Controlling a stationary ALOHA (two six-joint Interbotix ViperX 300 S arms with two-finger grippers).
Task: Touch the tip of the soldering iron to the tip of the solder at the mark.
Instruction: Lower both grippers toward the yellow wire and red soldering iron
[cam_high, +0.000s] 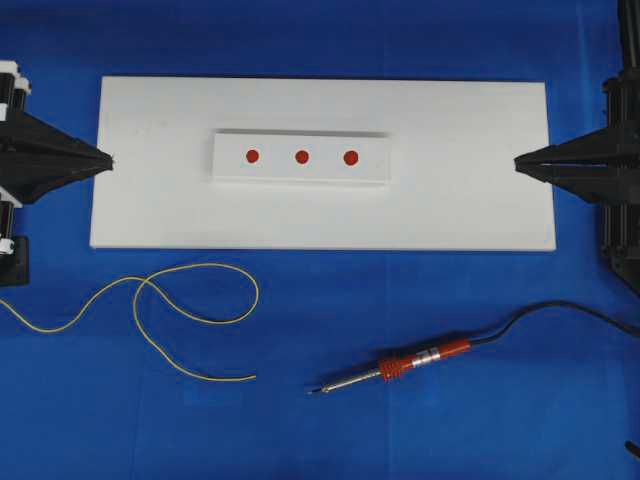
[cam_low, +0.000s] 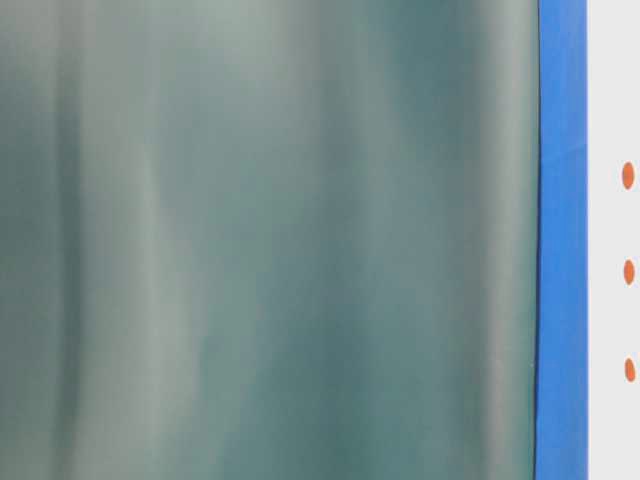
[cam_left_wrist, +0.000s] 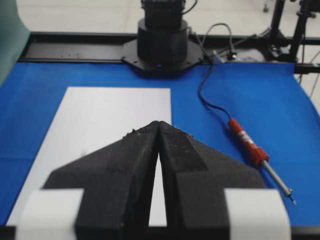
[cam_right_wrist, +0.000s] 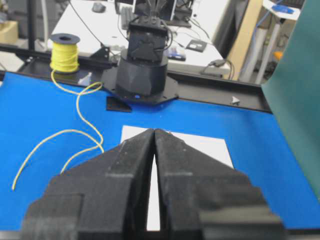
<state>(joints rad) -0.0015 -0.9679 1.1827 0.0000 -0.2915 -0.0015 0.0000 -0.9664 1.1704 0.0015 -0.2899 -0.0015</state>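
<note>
My left pincer (cam_high: 108, 158) is squeezed tight with nothing in it. Its tip sits right at the 9 o'clock edge of the white board (cam_high: 470, 200). My right pincer (cam_high: 520, 163) is squeezed tight too, and it holds nothing. Its tip sits at the 3 o'clock edge of the board.

In the middle of the board is a small white block (cam_high: 300, 175) with three red dots (cam_high: 302, 156) in a row.

The iron (cam_high: 425, 358) lies on the blue cloth (cam_high: 300, 430) at about 5 o'clock from the block. Its dark tip points to 8 o'clock. Its black cable (cam_high: 560, 310) runs off to 3 o'clock.

The solder (cam_high: 190, 300) lies in loose loops on the cloth at about 7 o'clock from the block. One end is near the iron's tip, but they do not touch.

In my right wrist view, the solder runs back to a yellow spool (cam_right_wrist: 65, 52).
</note>
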